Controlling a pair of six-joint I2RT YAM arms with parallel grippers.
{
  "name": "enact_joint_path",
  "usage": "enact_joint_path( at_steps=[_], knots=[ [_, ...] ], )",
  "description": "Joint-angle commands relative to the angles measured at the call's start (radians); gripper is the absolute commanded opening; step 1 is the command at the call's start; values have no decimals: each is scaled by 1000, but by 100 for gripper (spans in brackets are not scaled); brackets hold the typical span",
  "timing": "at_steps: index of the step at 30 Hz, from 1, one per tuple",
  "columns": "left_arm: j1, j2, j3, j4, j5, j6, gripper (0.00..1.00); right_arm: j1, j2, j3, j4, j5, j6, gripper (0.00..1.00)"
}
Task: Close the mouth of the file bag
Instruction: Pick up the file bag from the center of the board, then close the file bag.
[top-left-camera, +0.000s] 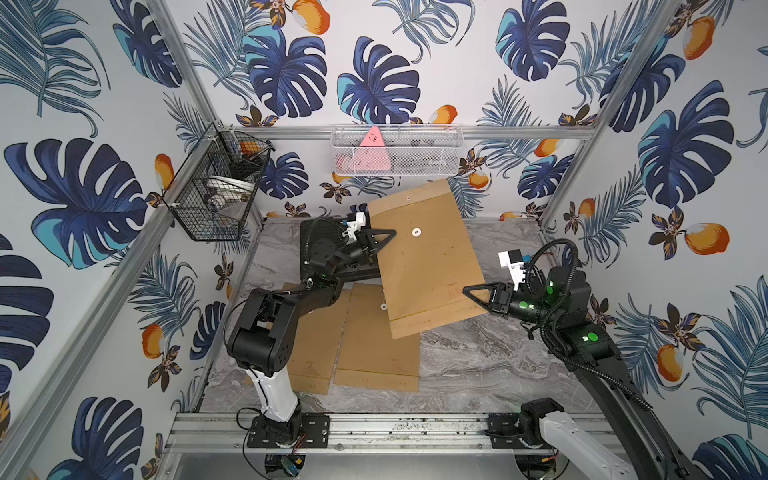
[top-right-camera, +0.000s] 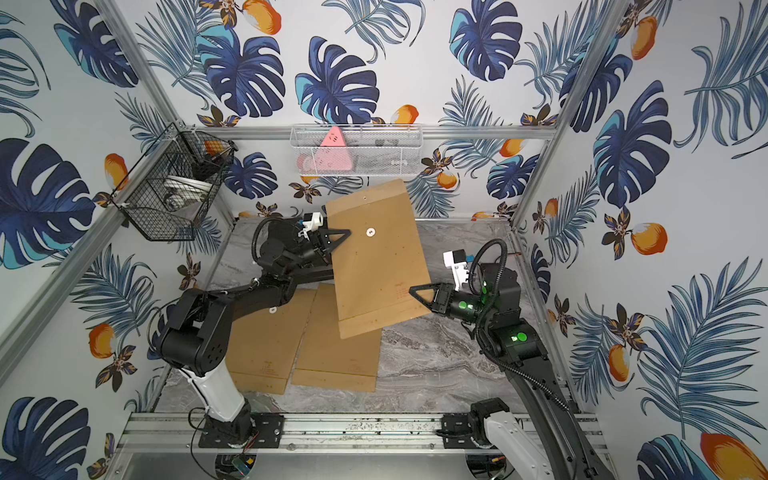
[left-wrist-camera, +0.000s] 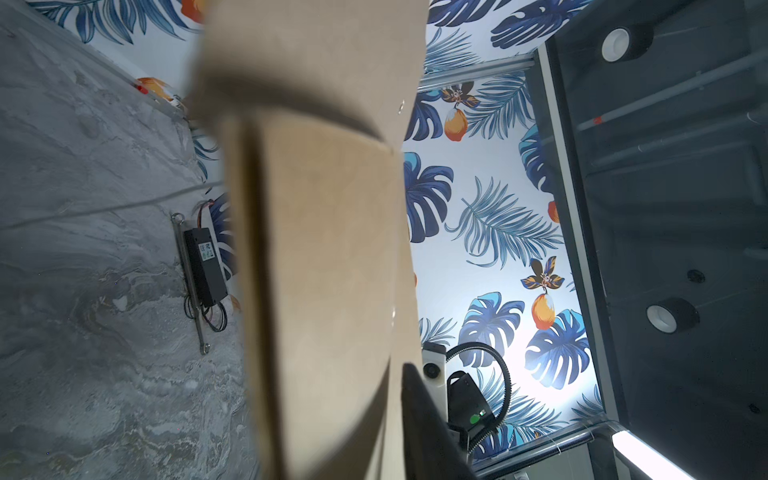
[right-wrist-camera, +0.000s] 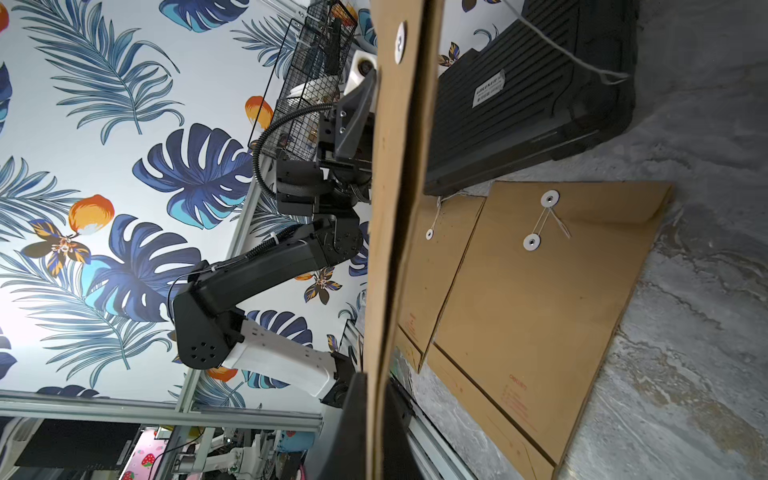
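Paper in the air: the file bag (top-left-camera: 428, 266) hangs above the marble table (top-left-camera: 478, 365), stretched between both arms, its long axis running from the far wall toward the near side, bottom seam nearest the camera. Right gripper (top-left-camera: 473, 293) is pinched tight on the right edge low down near that seam, paper sandwiched between its fingers in the right wrist view. Left gripper (top-left-camera: 384, 235) sits on the opposite edge, up by the mouth, and is still closing on it, one finger lying across the face just beside the white button disc (top-left-camera: 416, 232). The flap (top-left-camera: 415, 199) stands unfolded past the disc, on the far side of the left gripper, so the left arm is clearly the nearer one for folding it down. Below lie two spare bags (top-left-camera: 378, 345) flat on the table, and a black case (right-wrist-camera: 519, 104) crowds the back left corner, close under the left wrist.
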Motion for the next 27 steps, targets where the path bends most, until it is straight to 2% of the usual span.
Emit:
enact_joint_path(
  at_steps=[1, 3, 4, 5, 6, 7, 9, 11, 15, 18, 22, 24, 27],
  knots=[
    [9, -45, 25, -44, 35, 86, 9, 2, -7, -54, 156, 15, 109, 0],
    [14, -71, 28, -107, 42, 136, 4, 3, 3, -80, 197, 10, 140, 2],
    [18, -83, 29, -127, 45, 156, 0, 2, 9, -91, 207, 6, 146, 7],
    [20, -90, 31, -145, 49, 173, 0, 3, 12, -92, 199, 5, 138, 16],
    [27, -99, 33, -164, 54, 190, 0, 3, 13, -90, 167, 13, 117, 35],
    [35, -106, 36, -179, 62, 206, 0, 3, 11, -82, 118, 30, 89, 45],
    [54, -123, 48, -229, 80, 249, 0, -4, 5, -58, 5, 110, 33, 58],
    [62, -151, 74, -341, 110, 349, 0, -46, 34, -15, -163, 242, 2, 66],
    [50, -221, 148, -713, 140, 700, 0, -202, 182, 100, -330, 264, -21, 76],
    [25, -254, 252, -1070, 132, 1032, 0, -204, 241, 262, -382, 365, -68, 78],
    [-64, -270, 404, -1513, 77, 1478, 0, -205, 319, 516, -439, 428, -133, 78],
    [-121, -272, 458, -1663, 50, 1645, 0, -205, 366, 636, -467, 423, -166, 78],
    [-194, -273, 523, -1818, -12, 1812, 0, -203, 446, 804, -529, 362, -203, 76]
  ],
)
